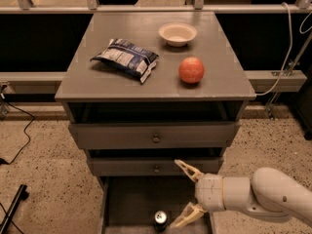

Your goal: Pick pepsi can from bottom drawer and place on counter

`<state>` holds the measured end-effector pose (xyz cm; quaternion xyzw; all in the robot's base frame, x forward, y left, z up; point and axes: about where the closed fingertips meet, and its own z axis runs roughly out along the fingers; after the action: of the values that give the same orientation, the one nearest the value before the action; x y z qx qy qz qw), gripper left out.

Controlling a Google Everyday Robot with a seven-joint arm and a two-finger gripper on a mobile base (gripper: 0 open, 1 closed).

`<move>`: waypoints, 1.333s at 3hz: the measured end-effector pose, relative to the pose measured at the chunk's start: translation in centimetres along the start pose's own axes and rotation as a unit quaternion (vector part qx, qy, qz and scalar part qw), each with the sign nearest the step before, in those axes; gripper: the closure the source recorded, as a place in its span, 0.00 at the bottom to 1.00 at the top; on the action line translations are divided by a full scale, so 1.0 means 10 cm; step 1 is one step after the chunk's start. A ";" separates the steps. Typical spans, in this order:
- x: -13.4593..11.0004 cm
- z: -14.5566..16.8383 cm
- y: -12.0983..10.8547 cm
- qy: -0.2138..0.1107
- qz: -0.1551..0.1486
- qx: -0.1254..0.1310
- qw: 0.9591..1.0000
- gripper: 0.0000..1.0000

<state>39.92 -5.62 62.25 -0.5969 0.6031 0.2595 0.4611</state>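
Note:
The pepsi can (160, 220) stands upright on the dark floor of the open bottom drawer (127, 204), near its front edge; only its silver top and dark upper side show. My gripper (183, 194) is open over the right part of the drawer, its two pale fingers spread one above the other and pointing left. The lower fingertip is just right of the can and holds nothing. The counter (97, 77) is the grey top of the cabinet above.
On the counter lie a blue-and-white snack bag (126, 58), a pale bowl (178, 33) and a red-orange apple (191, 69). Two shallower knobbed drawers (155, 136) sit above the bottom one. Cables run on the speckled floor at left (19, 130).

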 end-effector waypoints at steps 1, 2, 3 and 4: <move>0.10 0.05 -0.09 0.028 0.011 -0.013 0.999 0.00; 0.82 0.25 -0.19 0.061 0.058 0.016 0.996 0.00; 1.47 0.46 -0.12 0.059 0.077 0.048 0.994 0.00; 2.11 0.71 0.11 0.056 0.079 0.044 0.994 0.00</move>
<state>43.51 -9.47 40.58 -0.5400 0.6843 0.2342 0.4305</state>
